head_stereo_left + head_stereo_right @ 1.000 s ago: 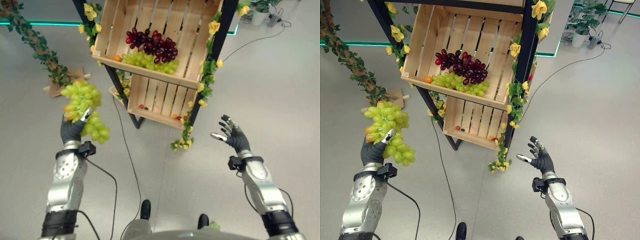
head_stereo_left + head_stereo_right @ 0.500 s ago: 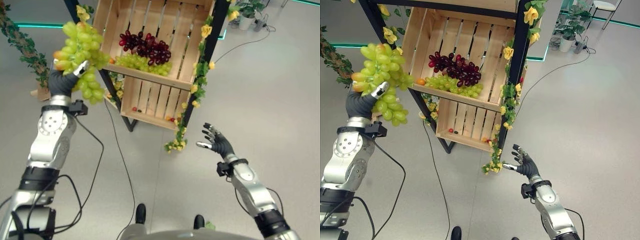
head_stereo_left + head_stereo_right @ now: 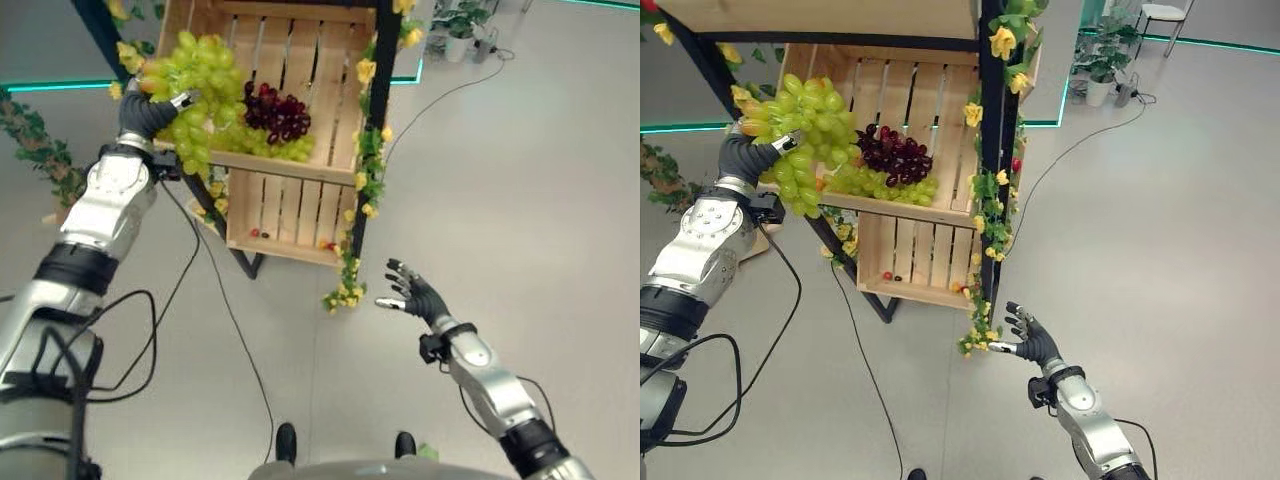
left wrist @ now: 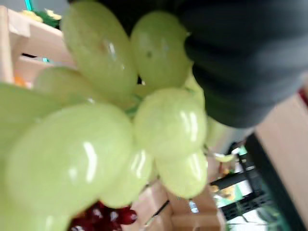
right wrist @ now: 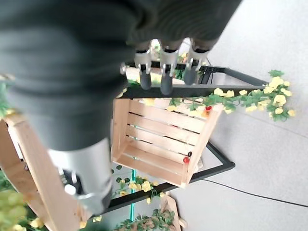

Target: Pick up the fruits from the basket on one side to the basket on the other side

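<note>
My left hand (image 3: 148, 112) is raised at the upper wooden crate's (image 3: 330, 90) left front corner, shut on a big bunch of green grapes (image 3: 203, 80) that hangs over the crate's front edge. The left wrist view shows the same green grapes (image 4: 96, 144) pressed against the hand's dark cover. Inside that crate lie a dark red grape bunch (image 3: 892, 155) and more green grapes (image 3: 880, 183). My right hand (image 3: 410, 297) hovers open over the floor, low and to the right of the rack, holding nothing.
A lower wooden crate (image 3: 280, 215) holds a few small red fruits. The black rack post (image 3: 990, 150) carries yellow flower garlands (image 3: 352, 270). A leafy vine (image 3: 40, 150) runs at the far left. Potted plants (image 3: 1100, 60) stand at the back right.
My left hand has carried the green grape bunch up and rightwards, from beside the rack to the upper crate's front edge. The right hand has dropped lower, still open. The camera view has shifted.
</note>
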Available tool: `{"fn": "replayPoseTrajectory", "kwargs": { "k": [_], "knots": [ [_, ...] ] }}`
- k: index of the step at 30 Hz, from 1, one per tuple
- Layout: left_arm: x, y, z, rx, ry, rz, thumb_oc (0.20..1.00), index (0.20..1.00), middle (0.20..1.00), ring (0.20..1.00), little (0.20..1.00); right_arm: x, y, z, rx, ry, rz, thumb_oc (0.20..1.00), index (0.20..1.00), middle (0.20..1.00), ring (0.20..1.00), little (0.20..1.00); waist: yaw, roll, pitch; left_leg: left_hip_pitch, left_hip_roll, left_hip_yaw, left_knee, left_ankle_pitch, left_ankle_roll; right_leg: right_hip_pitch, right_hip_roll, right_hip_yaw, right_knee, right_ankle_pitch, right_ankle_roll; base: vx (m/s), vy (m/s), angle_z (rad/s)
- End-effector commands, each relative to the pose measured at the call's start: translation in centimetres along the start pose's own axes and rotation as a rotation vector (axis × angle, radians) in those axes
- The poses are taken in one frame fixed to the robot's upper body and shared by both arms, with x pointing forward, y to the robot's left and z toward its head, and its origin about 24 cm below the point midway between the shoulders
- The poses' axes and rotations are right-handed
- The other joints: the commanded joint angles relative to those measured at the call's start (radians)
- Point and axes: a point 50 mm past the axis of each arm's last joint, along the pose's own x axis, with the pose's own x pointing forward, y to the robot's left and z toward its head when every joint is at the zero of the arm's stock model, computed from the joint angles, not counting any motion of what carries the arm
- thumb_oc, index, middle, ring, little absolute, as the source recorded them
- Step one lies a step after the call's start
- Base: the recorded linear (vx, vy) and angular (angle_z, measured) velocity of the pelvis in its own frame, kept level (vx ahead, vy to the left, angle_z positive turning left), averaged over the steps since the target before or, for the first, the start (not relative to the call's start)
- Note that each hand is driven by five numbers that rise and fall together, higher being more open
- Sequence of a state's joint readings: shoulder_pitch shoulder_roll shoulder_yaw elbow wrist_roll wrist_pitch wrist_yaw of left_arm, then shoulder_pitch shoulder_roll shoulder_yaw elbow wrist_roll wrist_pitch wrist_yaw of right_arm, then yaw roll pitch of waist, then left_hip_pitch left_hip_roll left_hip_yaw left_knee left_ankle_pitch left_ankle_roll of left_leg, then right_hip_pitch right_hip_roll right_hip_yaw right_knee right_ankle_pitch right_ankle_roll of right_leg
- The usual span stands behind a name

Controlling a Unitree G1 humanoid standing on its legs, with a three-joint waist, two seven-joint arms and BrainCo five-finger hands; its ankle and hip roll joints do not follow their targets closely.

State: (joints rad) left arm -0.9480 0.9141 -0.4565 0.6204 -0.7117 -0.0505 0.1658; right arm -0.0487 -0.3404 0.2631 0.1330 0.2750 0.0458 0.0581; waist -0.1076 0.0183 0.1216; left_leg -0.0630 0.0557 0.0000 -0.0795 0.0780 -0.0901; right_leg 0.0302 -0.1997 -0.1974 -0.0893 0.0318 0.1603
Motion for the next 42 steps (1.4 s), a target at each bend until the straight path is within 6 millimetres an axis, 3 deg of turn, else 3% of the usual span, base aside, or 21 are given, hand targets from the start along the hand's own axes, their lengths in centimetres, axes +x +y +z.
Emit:
{"fn": "replayPoseTrajectory", "kwargs": {
  "k": [1, 6, 12, 13, 14, 17, 21, 22, 24, 27, 33, 36, 37, 38, 39, 40, 42],
  "knots": [
    [2.3, 3.9, 6.6, -0.029, -0.146, 0.137, 0.200, 0.200, 0.200, 0.200, 0.200, 0.5, -0.4, 1.9, -0.045, -0.087, 0.028, 1.000, 1.000, 1.000, 1.000, 1.000, -0.001, 0.020, -0.016, 0.022, 0.007, 0.037, 0.090, -0.172, -0.006, 0.014, -0.083, -0.012, 0.127, -0.092, 0.093, 0.00, 0.000, 0.00],
    [3.5, 5.0, 7.6, 0.037, -0.071, 0.195, 0.200, 0.200, 0.200, 0.200, 0.200, 0.8, 0.2, 2.1, -0.040, -0.093, 0.049, 1.000, 1.000, 1.000, 1.000, 1.000, -0.026, 0.028, -0.009, 0.022, 0.011, 0.052, 0.080, -0.167, -0.007, 0.002, -0.086, -0.004, 0.119, -0.077, 0.099, 0.01, 0.018, -0.06],
    [3.5, 8.4, 9.7, 0.333, 0.006, 0.317, 0.200, 0.200, 0.200, 0.200, 0.200, 1.1, 0.4, 2.7, -0.035, -0.119, 0.075, 1.000, 1.000, 1.000, 1.000, 1.000, -0.052, 0.040, 0.002, 0.009, 0.015, 0.072, 0.076, -0.160, -0.008, -0.024, -0.088, 0.012, 0.112, -0.067, 0.100, 0.00, 0.029, -0.11],
    [3.2, 9.6, 10.3, 0.476, 0.022, 0.382, 1.000, 1.000, 1.000, 1.000, 1.000, 1.0, 0.5, 2.7, -0.034, -0.122, 0.082, 1.000, 1.000, 1.000, 1.000, 1.000, -0.057, 0.043, 0.005, 0.007, 0.015, 0.076, 0.076, -0.160, -0.006, -0.030, -0.087, 0.018, 0.113, -0.066, 0.100, 0.01, 0.029, -0.17],
    [3.3, 9.6, 12.4, 0.654, -0.016, 0.418, 1.000, 1.000, 1.000, 1.000, 1.000, 1.0, 0.5, 2.7, -0.038, -0.127, 0.085, 1.000, 1.000, 1.000, 1.000, 1.000, -0.062, 0.045, 0.010, 0.009, 0.015, 0.079, 0.077, -0.163, -0.007, -0.032, -0.088, 0.022, 0.115, -0.067, 0.101, 0.00, 0.024, -0.10],
    [3.3, 9.4, 12.3, 0.609, -0.031, 0.430, 1.000, 1.000, 1.000, 1.000, 1.000, 0.9, 0.6, 3.0, -0.020, -0.150, 0.089, 1.000, 1.000, 1.000, 1.000, 1.000, -0.065, 0.041, 0.020, -0.005, 0.012, 0.081, 0.078, -0.157, -0.005, -0.047, -0.090, 0.026, 0.113, -0.060, 0.101, -0.05, 0.023, -0.06],
    [3.3, 9.3, 13.8, 0.762, -0.075, 0.450, 1.000, 1.000, 1.000, 1.000, 1.000, 0.4, 0.5, 2.8, -0.013, -0.150, 0.080, 1.000, 1.000, 1.000, 1.000, 1.000, -0.066, 0.039, 0.028, -0.021, 0.011, 0.083, 0.083, -0.156, -0.002, -0.056, -0.091, 0.027, 0.107, -0.056, 0.101, -0.01, 0.006, -0.04],
    [3.5, 8.4, 15.1, 0.821, -0.127, 0.457, 1.000, 1.000, 1.000, 1.000, 1.000, 0.5, 0.4, 2.9, -0.012, -0.159, 0.078, 1.000, 1.000, 1.000, 1.000, 1.000, -0.065, 0.038, 0.030, -0.024, 0.009, 0.080, 0.083, -0.156, -0.001, -0.058, -0.092, 0.023, 0.106, -0.055, 0.101, 0.00, 0.000, 0.00],
    [3.6, 8.1, 15.6, 0.837, -0.147, 0.463, 1.000, 1.000, 1.000, 1.000, 1.000, 0.5, 0.4, 3.0, -0.011, -0.165, 0.080, 1.000, 1.000, 1.000, 1.000, 1.000, -0.065, 0.036, 0.033, -0.027, 0.008, 0.078, 0.084, -0.156, 0.000, -0.060, -0.093, 0.021, 0.107, -0.055, 0.101, 0.00, 0.000, 0.00],
    [3.8, 6.2, 18.2, 1.020, -0.264, 0.494, 1.000, 1.000, 1.000, 1.000, 1.000, 0.5, 0.4, 3.3, -0.016, -0.183, 0.089, 1.000, 1.000, 1.000, 1.000, 1.000, -0.065, 0.032, 0.039, -0.037, 0.002, 0.074, 0.086, -0.156, 0.001, -0.066, -0.096, 0.014, 0.110, -0.056, 0.101, -0.02, 0.008, 0.01],
    [3.8, 3.9, 19.8, 1.251, -0.379, 0.502, 1.000, 1.000, 1.000, 1.000, 1.000, 0.3, 0.2, 3.5, -0.032, -0.199, 0.094, 1.000, 1.000, 1.000, 1.000, 1.000, -0.059, 0.024, 0.044, -0.048, 0.000, 0.070, 0.087, -0.155, 0.004, -0.074, -0.100, 0.007, 0.116, -0.058, 0.101, -0.03, 0.002, 0.05],
    [4.0, 3.8, 18.0, 1.011, -0.353, 0.450, 1.000, 1.000, 1.000, 1.000, 1.000, 0.3, 0.2, 3.4, -0.025, -0.190, 0.088, 1.000, 1.000, 1.000, 1.000, 1.000, -0.053, 0.017, 0.047, -0.049, -0.006, 0.066, 0.088, -0.157, 0.007, -0.071, -0.101, 0.004, 0.118, -0.062, 0.101, -0.01, 0.011, 0.04],
    [4.0, 4.2, 15.9, 0.713, -0.319, 0.413, 1.000, 1.000, 1.000, 1.000, 1.000, 0.2, 0.3, 3.1, -0.020, -0.172, 0.088, 1.000, 1.000, 1.000, 1.000, 1.000, -0.050, 0.020, 0.047, -0.046, -0.008, 0.065, 0.088, -0.158, 0.008, -0.068, -0.102, 0.003, 0.119, -0.064, 0.101, 0.00, 0.000, 0.00],
    [4.1, 4.2, 15.2, 0.604, -0.305, 0.387, 1.000, 1.000, 1.000, 1.000, 1.000, 0.3, 0.5, 2.9, -0.017, -0.162, 0.084, 1.000, 1.000, 1.000, 1.000, 1.000, -0.047, 0.016, 0.047, -0.046, -0.009, 0.064, 0.090, -0.159, 0.008, -0.066, -0.103, 0.003, 0.120, -0.066, 0.101, 0.00, 0.000, 0.00],
    [3.8, 3.7, 12.9, 0.347, -0.301, 0.315, 1.000, 1.000, 1.000, 1.000, 1.000, 0.3, 0.7, 2.4, -0.003, -0.144, 0.071, 1.000, 1.000, 1.000, 1.000, 1.000, -0.039, 0.013, 0.048, -0.041, -0.012, 0.060, 0.093, -0.163, 0.010, -0.061, -0.104, 0.003, 0.124, -0.071, 0.098, 0.00, 0.012, 0.05],
    [3.7, 3.7, 12.8, 0.345, -0.297, 0.315, 1.000, 1.000, 1.000, 1.000, 1.000, 0.3, 0.7, 2.4, -0.005, -0.141, 0.072, 1.000, 1.000, 1.000, 1.000, 1.000, -0.041, 0.015, 0.045, -0.042, -0.013, 0.060, 0.093, -0.163, 0.010, -0.062, -0.104, 0.003, 0.124, -0.071, 0.098, 0.00, 0.000, 0.00],
    [3.2, 3.1, 10.9, 0.164, -0.309, 0.265, 1.000, 1.000, 1.000, 1.000, 1.000, 0.3, 0.6, 1.9, 0.001, -0.124, 0.042, 1.000, 1.000, 1.000, 1.000, 1.000, -0.031, 0.006, 0.048, -0.043, -0.014, 0.058, 0.094, -0.164, 0.011, -0.062, -0.104, 0.004, 0.127, -0.074, 0.097, 0.00, 0.000, 0.00]
  ]
}}
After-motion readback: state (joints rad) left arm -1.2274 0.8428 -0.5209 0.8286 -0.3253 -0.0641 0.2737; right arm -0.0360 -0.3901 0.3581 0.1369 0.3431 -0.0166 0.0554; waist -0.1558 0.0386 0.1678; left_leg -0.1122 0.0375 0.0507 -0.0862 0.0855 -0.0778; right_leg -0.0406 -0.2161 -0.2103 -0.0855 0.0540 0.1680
